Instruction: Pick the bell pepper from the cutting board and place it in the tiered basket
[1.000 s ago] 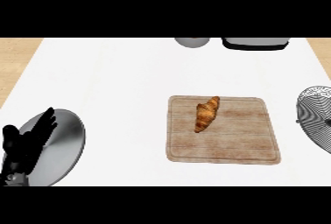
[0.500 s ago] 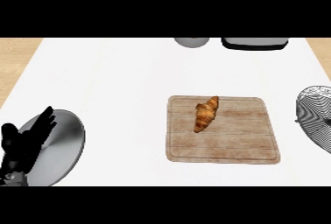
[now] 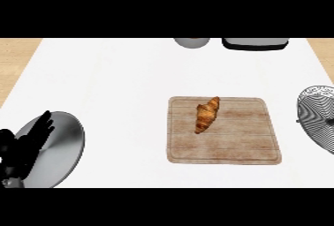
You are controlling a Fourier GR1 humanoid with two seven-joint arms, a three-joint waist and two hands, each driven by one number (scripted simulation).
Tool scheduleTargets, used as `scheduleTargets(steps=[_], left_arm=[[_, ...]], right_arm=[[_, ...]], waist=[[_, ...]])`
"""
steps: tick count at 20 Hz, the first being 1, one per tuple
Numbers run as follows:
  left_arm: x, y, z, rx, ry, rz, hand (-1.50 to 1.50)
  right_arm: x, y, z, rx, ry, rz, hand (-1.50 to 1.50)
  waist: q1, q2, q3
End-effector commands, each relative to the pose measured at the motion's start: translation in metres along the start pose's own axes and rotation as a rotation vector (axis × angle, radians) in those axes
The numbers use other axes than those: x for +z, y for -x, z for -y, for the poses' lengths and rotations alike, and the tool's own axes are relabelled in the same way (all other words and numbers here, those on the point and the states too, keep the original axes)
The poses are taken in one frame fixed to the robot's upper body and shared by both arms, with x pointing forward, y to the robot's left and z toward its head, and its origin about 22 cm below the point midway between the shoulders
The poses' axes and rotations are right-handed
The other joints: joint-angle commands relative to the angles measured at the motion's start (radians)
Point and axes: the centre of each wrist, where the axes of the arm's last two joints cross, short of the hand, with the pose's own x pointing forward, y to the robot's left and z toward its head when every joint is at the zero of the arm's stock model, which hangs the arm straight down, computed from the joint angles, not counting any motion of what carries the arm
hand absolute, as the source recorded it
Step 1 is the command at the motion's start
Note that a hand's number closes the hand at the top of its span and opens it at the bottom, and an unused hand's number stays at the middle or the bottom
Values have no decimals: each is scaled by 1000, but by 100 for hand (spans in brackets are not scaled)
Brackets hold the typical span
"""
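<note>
On the cutting board [image 3: 225, 131], right of the worktop's [image 3: 130, 79] middle, lies a croissant [image 3: 206, 114] — no bell pepper shows. The wire tiered basket [image 3: 318, 121] waits at the right edge. The left hand [image 3: 23, 145] rests at the near-left corner over a grey plate [image 3: 62, 145], fingers straight and apart — holding nothing.

Croissant [image 3: 206, 114], golden-brown, seen in place of bell pepper; laid flat on wooden cutting board [image 3: 241, 141], in upper-left part, long axis tilted slightly from vertical, tapered ends toward far and near edges. Wire tiered basket [image 3: 317, 123] seen at right edge, partly cut off, well apart from board.
</note>
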Motion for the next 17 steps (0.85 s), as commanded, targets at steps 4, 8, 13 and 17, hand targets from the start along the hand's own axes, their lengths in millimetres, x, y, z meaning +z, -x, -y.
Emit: scheduleTargets(steps=[4,8,13,17], left_arm=[[13,6,-9,7,-30,-20,0],[6,17,0,22,-31,-15,0],[4,6,6,28,-47,4,0],[4,7,-14,25,-48,-13,0]], right_arm=[[16,46,49,-298,49,-207,-150],[32,90,66,-540,32,-231,-150],[71,148,92,-772,93,-184,-150],[111,196,83,-831,38,-122,-150]], waist=[[-24,-12,0],[-31,-6,1],[-37,-5,4],[-41,-3,4]])
